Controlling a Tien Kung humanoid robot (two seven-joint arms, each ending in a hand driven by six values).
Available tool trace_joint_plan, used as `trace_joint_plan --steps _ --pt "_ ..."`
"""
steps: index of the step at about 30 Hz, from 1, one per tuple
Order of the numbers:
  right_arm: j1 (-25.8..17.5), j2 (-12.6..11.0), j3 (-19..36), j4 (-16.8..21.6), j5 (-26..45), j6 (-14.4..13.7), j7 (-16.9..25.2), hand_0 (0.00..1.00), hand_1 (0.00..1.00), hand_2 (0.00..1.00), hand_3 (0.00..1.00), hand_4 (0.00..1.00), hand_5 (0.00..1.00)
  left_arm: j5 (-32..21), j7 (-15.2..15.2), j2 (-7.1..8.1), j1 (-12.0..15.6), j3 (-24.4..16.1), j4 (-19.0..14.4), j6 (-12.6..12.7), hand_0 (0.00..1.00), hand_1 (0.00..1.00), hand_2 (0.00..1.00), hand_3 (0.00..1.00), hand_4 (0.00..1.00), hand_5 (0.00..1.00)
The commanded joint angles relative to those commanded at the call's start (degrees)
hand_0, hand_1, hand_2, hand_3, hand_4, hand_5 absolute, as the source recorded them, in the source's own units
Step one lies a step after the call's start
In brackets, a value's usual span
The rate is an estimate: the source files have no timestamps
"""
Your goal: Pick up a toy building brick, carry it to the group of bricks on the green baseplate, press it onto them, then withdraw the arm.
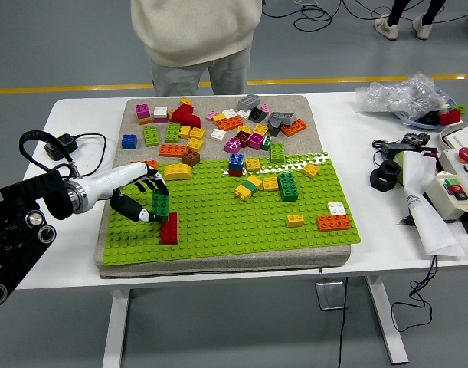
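Green brick (160, 205) pinched in my left hand (142, 201), I am mid-carry over the green baseplate (234, 222), just beside the red brick (169, 228); next, I judge, comes pressing down.

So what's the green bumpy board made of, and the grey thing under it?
The green baseplate looks like hard, shiny plastic: its rows of studs are crisp and its far edge glints in the light. The grey mat beneath looks like soft fabric or felt, dull and slightly speckled with rounded edges, though I can't be sure which.
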Motion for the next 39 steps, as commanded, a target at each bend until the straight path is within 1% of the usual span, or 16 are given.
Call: trace_joint_plan --steps 1,3,9,23,26,27,38,39 --pt "-0.01 -0.02 0.04 0.0 0.01 -0.01 -0.02 0.774 0.703 0.746 0.764 0.998 0.767 -0.34 0.27 -0.03 0.76 -0.17 -1.01 -0.19 0.624 0.709 0.509 0.572 0.397 0.002" --pt "0.0 -0.05 0.06 0.0 0.06 -0.04 -0.02 0.774 0.704 0.746 0.765 0.998 0.767 -0.64 0.54 -0.06 1.49 -0.29 -1.98 -0.33 0.622 0.703 0.507 0.57 0.388 0.002" --pt "-0.05 0.07 0.12 0.0 -0.02 -0.05 -0.1 0.774 0.704 0.747 0.765 0.998 0.767 -0.95 0.82 -0.48 2.66 -0.13 -2.93 -0.32 0.622 0.699 0.507 0.57 0.394 0.002" --pt "-0.21 0.22 0.07 0.0 -0.28 0.0 -0.09 0.774 0.704 0.747 0.764 0.998 0.767 -1.24 0.39 -1.41 3.37 0.02 -1.73 0.77 0.621 0.69 0.51 0.572 0.39 0.002" --pt "-0.12 0.21 0.05 0.0 -0.29 -0.01 -0.05 0.774 0.704 0.747 0.764 0.998 0.767 -0.97 0.13 -1.51 3.35 0.03 -1.37 0.69 0.621 0.69 0.51 0.572 0.39 0.002" --pt "-0.11 0.21 0.04 0.0 -0.28 -0.02 -0.05 0.774 0.704 0.747 0.765 0.998 0.767 -0.94 0.1 -1.52 3.36 0.03 -1.34 0.66 0.629 0.698 0.514 0.574 0.415 0.002" --pt "-0.14 0.25 0.04 0.0 -0.25 0.02 -0.07 0.774 0.704 0.747 0.765 0.998 0.767 -0.84 -0.06 -1.77 3.49 -0.02 -0.95 0.78 0.642 0.71 0.515 0.575 0.427 0.002" --pt "-0.11 0.26 0.03 0.0 -0.22 0.01 -0.05 0.774 0.704 0.746 0.765 0.998 0.767 -0.8 -0.11 -1.84 3.51 -0.05 -0.87 0.78 0.676 0.73 0.518 0.585 0.459 0.002"
